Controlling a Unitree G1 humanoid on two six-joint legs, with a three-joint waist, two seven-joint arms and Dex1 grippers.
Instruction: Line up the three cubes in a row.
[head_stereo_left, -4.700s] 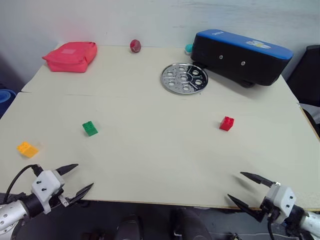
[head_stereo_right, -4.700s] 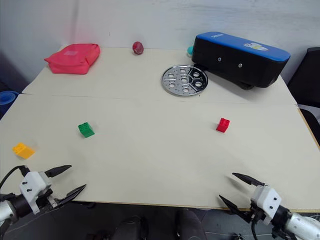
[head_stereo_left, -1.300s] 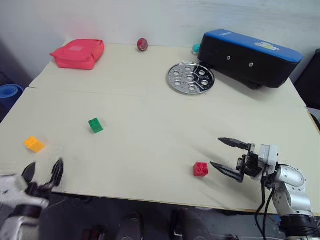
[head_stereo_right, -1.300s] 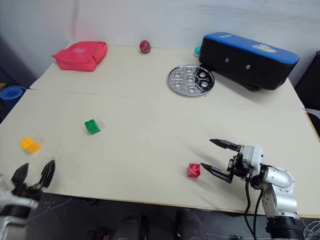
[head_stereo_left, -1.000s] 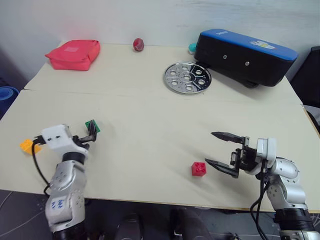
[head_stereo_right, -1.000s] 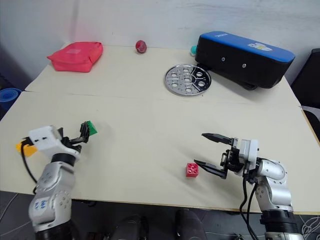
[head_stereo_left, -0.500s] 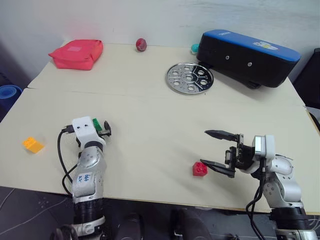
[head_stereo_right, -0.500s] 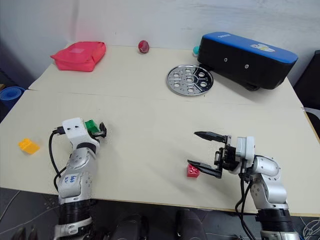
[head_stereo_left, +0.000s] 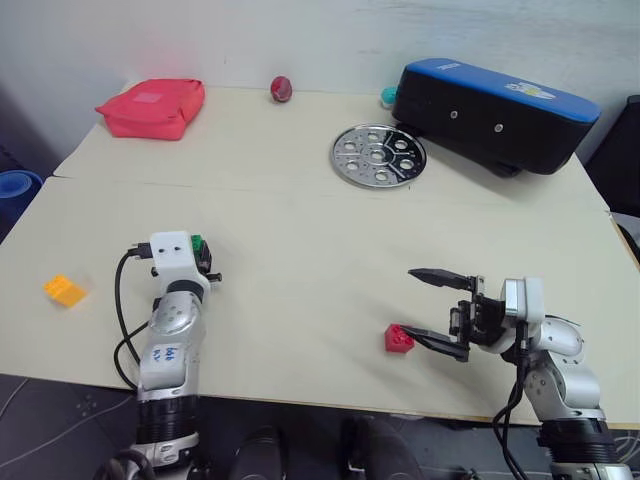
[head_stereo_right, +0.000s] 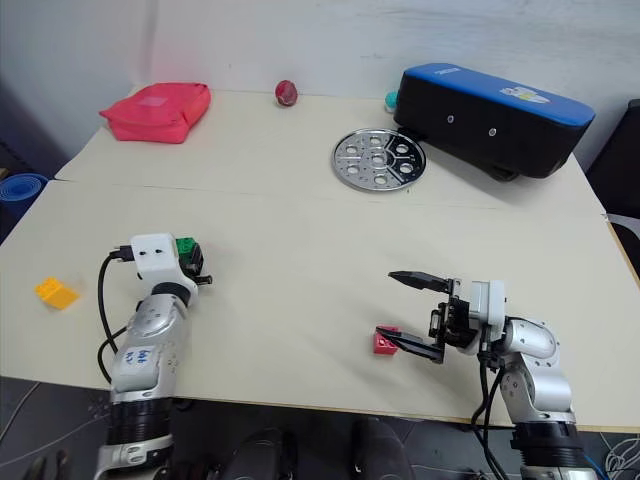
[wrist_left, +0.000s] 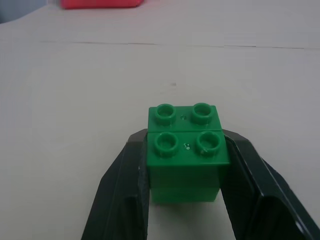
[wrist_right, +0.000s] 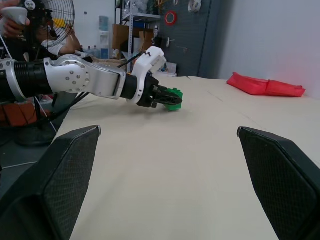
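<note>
Grasp step: left gripper (wrist_left: 185, 165) is clamped on the green cube (wrist_left: 186, 150) at table's (head_stereo_left: 300, 220) left; right gripper (head_stereo_left: 440, 310) gapes beside the red cube (head_stereo_left: 398, 338); orange-yellow cube (head_stereo_left: 62, 290) lies far left; next, carry green toward red

Both eye views look forward and down over the table (head_stereo_left: 320, 230) from its six o'clock edge, while the left wrist view sits close behind the green brick (wrist_left: 186, 152) and the right wrist view faces nine o'clock, sharing that brick.
</note>
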